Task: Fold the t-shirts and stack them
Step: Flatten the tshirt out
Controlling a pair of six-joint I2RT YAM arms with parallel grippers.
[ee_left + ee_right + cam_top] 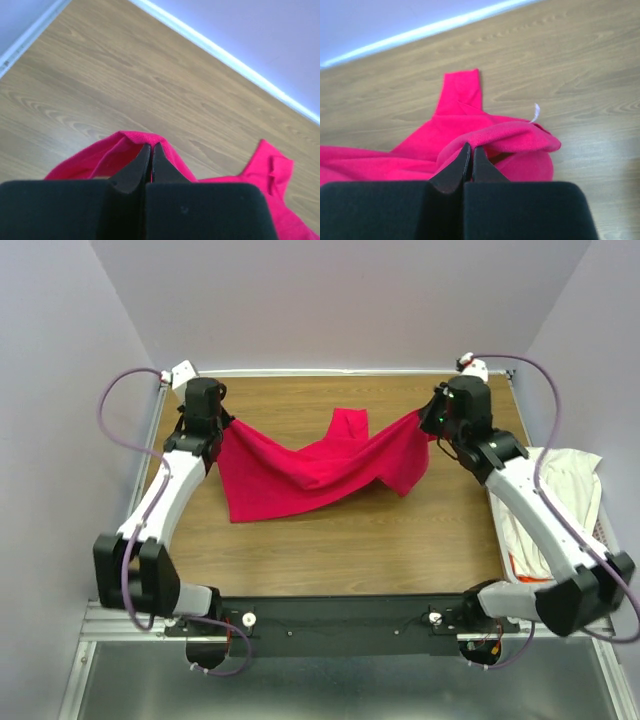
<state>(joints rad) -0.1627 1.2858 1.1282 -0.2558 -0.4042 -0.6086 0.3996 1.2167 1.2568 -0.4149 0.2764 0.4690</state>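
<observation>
The bright crimson-red soft cloth t-shirt [310, 465] hung as a sagging swag between the two arms, its lower folds resting on the wooden desk [340, 550] in the far half. The left claw [151, 147] was pinched fully shut on a fold of the shirt's edge, and the right claw [471, 147] was clamped just as tightly on a bunched edge at the opposite side. Holding both ends wide apart seemed meant to draw the cloth out flat before any fold, yet the middle was twisted and one narrow part, perhaps a sleeve, lay pointing toward the far wall. The cream-white crumpled t-shirt [565, 475] lay well to the right, draped over the white plastic slatted basket [606, 530] beside the desk, apparently waiting its turn. Folding looked not yet begun.
</observation>
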